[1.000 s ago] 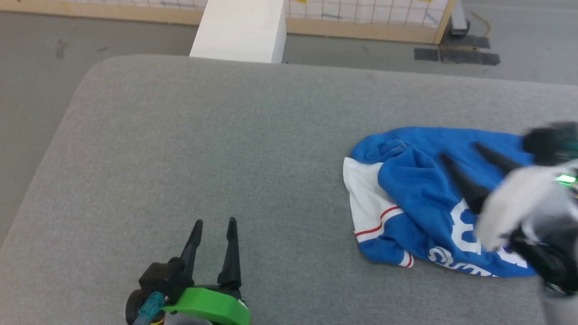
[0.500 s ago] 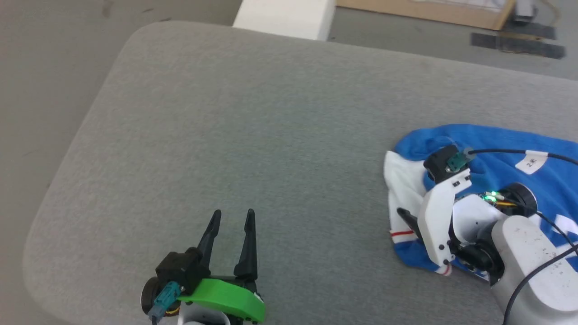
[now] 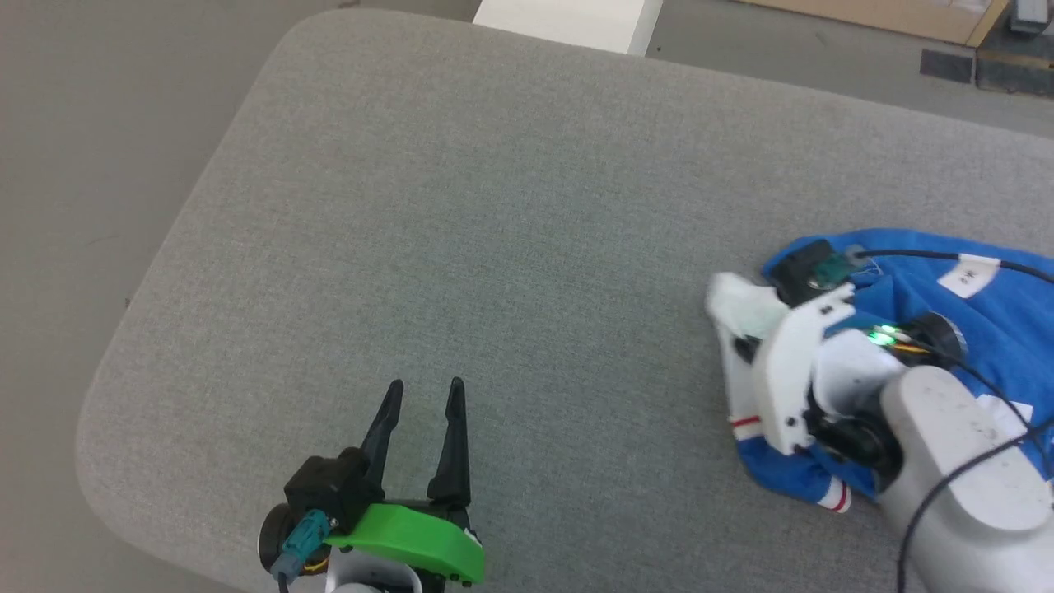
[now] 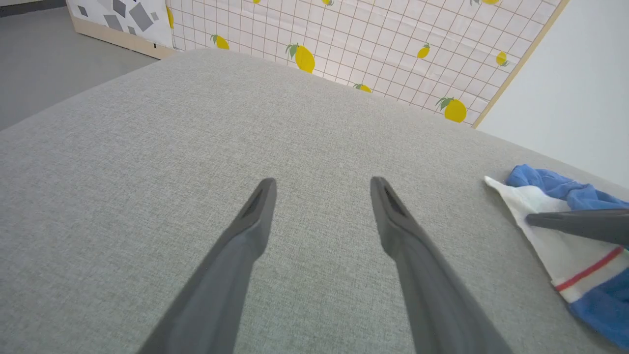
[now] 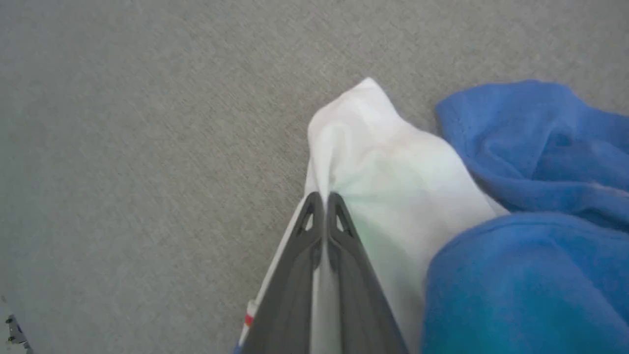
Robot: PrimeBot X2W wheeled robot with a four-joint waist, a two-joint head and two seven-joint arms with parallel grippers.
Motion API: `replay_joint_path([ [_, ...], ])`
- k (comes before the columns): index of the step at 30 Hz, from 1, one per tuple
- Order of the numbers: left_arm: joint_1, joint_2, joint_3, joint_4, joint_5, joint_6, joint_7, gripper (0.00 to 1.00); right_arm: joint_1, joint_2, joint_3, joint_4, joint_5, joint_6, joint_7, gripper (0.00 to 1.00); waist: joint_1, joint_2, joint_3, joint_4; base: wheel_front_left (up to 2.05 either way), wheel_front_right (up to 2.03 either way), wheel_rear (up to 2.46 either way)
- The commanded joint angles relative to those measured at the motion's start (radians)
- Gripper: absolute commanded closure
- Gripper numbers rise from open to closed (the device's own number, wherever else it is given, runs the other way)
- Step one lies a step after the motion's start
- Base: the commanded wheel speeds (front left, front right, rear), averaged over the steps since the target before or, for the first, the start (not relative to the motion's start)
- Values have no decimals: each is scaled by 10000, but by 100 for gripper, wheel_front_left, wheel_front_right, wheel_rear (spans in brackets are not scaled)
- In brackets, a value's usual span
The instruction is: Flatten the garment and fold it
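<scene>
The garment [image 3: 1005, 329], a crumpled royal-blue jersey with a white sleeve and red-striped trim, lies at the right of the grey table. My right arm [image 3: 947, 412] reaches over it. In the right wrist view my right gripper [image 5: 324, 196] is shut on the garment's white sleeve [image 5: 403, 196], with the cloth pinched between the two fingers and puckered at their tips. My left gripper [image 3: 424, 387] stands open near the front edge, well left of the garment, with nothing between its fingers [image 4: 255, 211]. The left wrist view shows the sleeve [image 4: 555, 250] at its right edge, with a right finger [image 4: 580, 223] lying on it.
The grey padded table [image 3: 494, 206] has a rounded corner at the front left, with floor [image 3: 82, 123] beyond its left edge. A white post [image 3: 568, 21] stands past the far edge. A lemon-patterned panel [image 4: 393, 44] stands behind the table.
The head camera has shifted. My right gripper moved from over the blue body to the garment's left edge and shut on the white sleeve, which is now bunched. The left gripper has moved only a little.
</scene>
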Motion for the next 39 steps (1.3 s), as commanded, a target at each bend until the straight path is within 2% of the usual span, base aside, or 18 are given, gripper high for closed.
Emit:
replay_joint_path([
  [1, -112, -20, 26, 25, -111, 34, -38, 0, -325, 192, 170, -179, 170, -13, -136, 100, 0, 0, -325, -195, 0, 0, 0],
  [9, 64, -20, 149, 76, -86, -31, -38, 0, -1301, 1043, 1713, -1434, 1143, -13, -482, 100, 0, 0, -682, -363, 0, 0, 0],
  [15, 147, -20, 138, 82, -109, -79, -38, 0, -1221, 1651, 2810, -979, 1558, -13, -690, 100, 0, 0, -562, -228, 0, 0, 0],
  [16, 138, -20, 117, 92, -125, -78, -38, 0, -1135, 1703, 2884, -770, 1602, -13, -729, 85, 0, 0, -544, -200, 0, 0, 0],
  [17, 119, -20, 80, 111, -145, -76, -38, 0, -1041, 1726, 2996, -477, 1554, -13, -774, 31, 0, 0, -521, -154, 0, 0, 0],
  [18, 101, -20, 45, 131, -160, -75, -38, 0, -995, 1721, 3132, -277, 1483, -13, -857, 0, 0, 0, -515, -118, 0, 0, 0],
  [23, 41, -20, -14, 208, -221, -32, -38, 0, -839, 1797, 3246, 442, 1601, -13, -1509, 0, 0, 0, -563, -102, 0, 0, 0],
  [28, 155, -20, 162, 225, -134, -21, -38, 0, -1025, 1615, 2795, 214, 1832, -13, -2062, 0, 0, 0, -738, -392, 0, 0, 0],
  [34, 258, -20, 280, 214, -42, -83, -38, 0, -1239, 993, 1482, -398, 1879, -13, -2196, 0, 0, 0, -939, -876, 0, 0, 0],
  [39, 224, -20, 237, 124, 21, -96, -38, 0, -1163, 37, -107, -598, 1327, -13, -1583, 0, 0, 0, -820, -1083, 0, 0, 0],
])
